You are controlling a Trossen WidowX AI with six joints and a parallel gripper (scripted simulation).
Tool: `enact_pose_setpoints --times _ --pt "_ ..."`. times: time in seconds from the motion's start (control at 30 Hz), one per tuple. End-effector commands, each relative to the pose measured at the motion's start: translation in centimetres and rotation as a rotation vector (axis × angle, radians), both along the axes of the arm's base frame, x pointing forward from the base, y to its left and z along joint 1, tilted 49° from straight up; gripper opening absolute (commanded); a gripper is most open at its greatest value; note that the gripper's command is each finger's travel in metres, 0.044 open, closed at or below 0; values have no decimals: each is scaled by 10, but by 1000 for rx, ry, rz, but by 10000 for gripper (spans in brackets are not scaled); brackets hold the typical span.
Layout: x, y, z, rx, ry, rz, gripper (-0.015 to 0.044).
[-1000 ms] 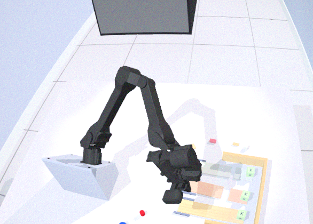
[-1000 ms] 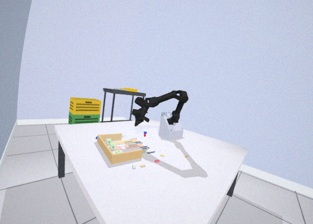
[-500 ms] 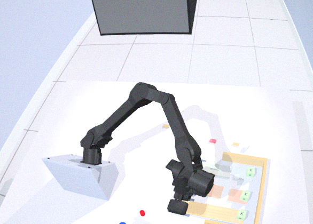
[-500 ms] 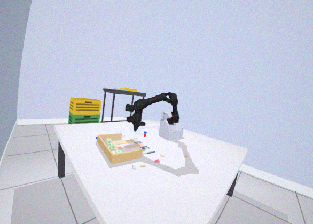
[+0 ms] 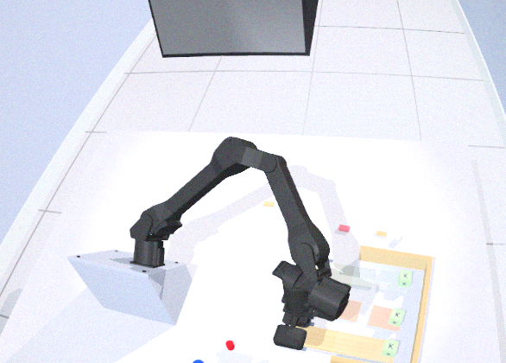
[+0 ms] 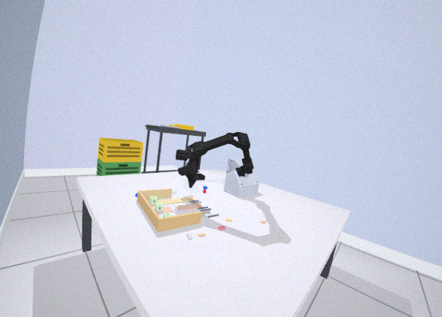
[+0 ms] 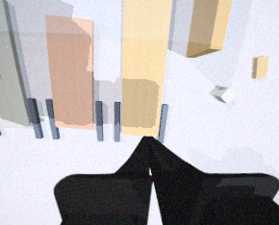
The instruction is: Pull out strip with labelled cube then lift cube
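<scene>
A yellow wooden strip (image 5: 345, 340) (image 6: 175, 201) (image 7: 146, 58) runs unbroken to a green cube (image 5: 390, 347) (image 6: 153, 200) marked K. The orange strip (image 7: 72, 72) shows in the top view as a near piece (image 5: 351, 311) and a far piece (image 5: 380, 317) with a gap; a K cube (image 5: 397, 316) (image 6: 159, 207) sits on the far piece. A grey-green strip (image 5: 354, 278) (image 7: 12, 87) stops short of a pale piece with another K cube (image 5: 405, 278). My gripper (image 6: 191, 186) (image 7: 146, 139) is shut and empty, pointing down above the yellow strip's near end. Its tips are hidden in the top view.
A wooden tray wall (image 5: 425, 298) (image 6: 179, 222) (image 7: 207, 29) surrounds the strips' far part. Dark guide bars (image 7: 99, 120) flank their near ends. A red block (image 5: 344, 228) (image 6: 222, 228) and small yellow blocks (image 5: 381, 233) lie outside. A red piece (image 5: 230, 345) lies beyond the gripper.
</scene>
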State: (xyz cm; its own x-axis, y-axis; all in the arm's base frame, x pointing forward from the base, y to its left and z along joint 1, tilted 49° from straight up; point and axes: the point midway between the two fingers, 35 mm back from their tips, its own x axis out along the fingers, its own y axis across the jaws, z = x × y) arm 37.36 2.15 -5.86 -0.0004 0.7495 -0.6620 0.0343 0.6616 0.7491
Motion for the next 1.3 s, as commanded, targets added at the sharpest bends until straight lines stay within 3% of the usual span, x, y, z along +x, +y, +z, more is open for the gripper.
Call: enact_pose_setpoints --times 0.0,1.27 --pt "-1 8 -6 0 11 2 0" --pt "-3 50 -39 5 12 3 0"
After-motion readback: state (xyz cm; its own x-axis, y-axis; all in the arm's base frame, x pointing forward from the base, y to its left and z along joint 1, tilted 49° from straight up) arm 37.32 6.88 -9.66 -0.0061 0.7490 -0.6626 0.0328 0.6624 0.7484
